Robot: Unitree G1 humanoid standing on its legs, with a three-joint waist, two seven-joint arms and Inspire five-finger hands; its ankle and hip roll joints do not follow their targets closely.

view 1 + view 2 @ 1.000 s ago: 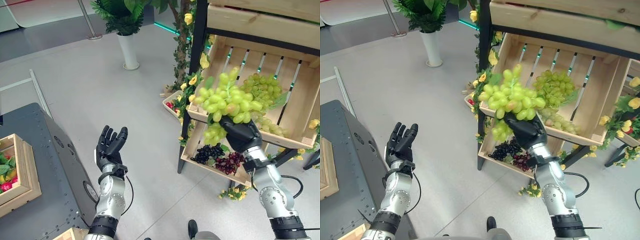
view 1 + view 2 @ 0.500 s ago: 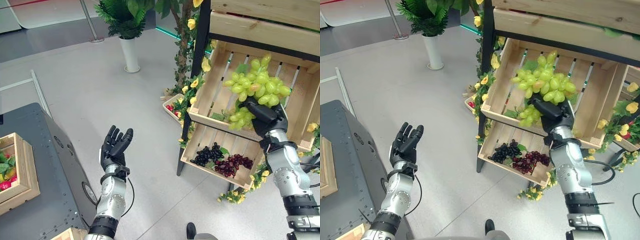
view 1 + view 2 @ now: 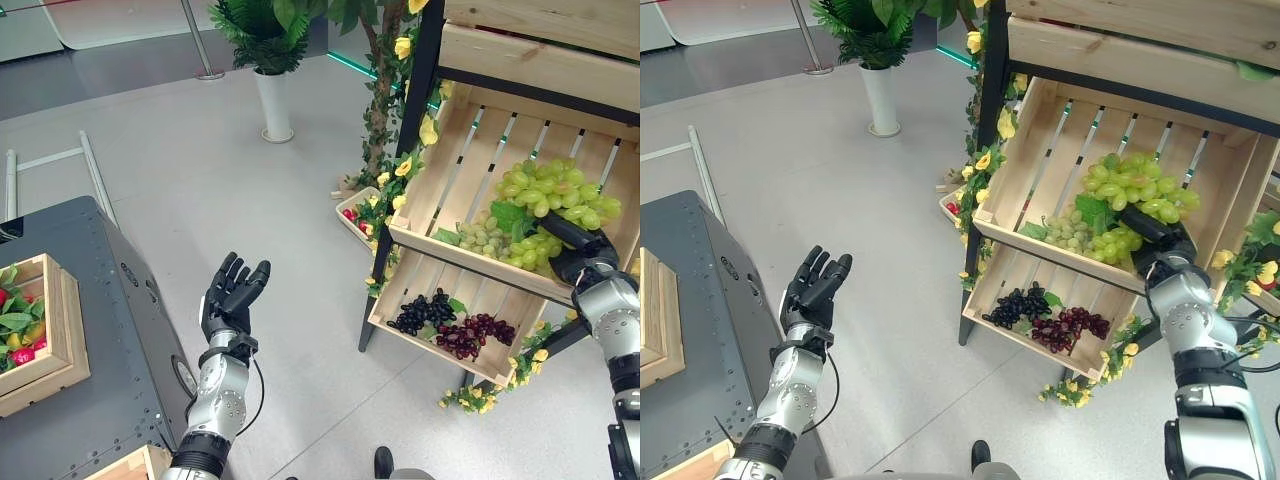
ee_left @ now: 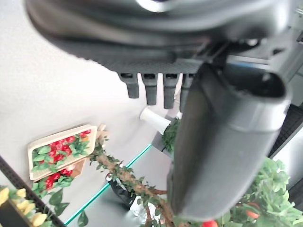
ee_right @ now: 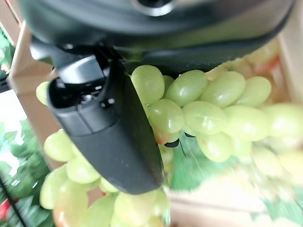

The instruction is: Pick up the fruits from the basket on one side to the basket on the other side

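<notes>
Wooden crate shelf (image 3: 470,150) stands on grey floor (image 3: 180,190).

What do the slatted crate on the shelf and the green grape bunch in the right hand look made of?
The slatted crate: pale unfinished wood, matte, with grain lines and gaps showing between the slats. The green grape bunch: smooth, glossy, very uniform skins in the right wrist view, which suggests plastic imitation fruit, though the look alone can't settle that. The right hand is curled round it.

Pale bare-wood slatted crate (image 3: 470,150) (unvarnished, matt), glossy smooth green grapes (image 3: 555,195).
</notes>
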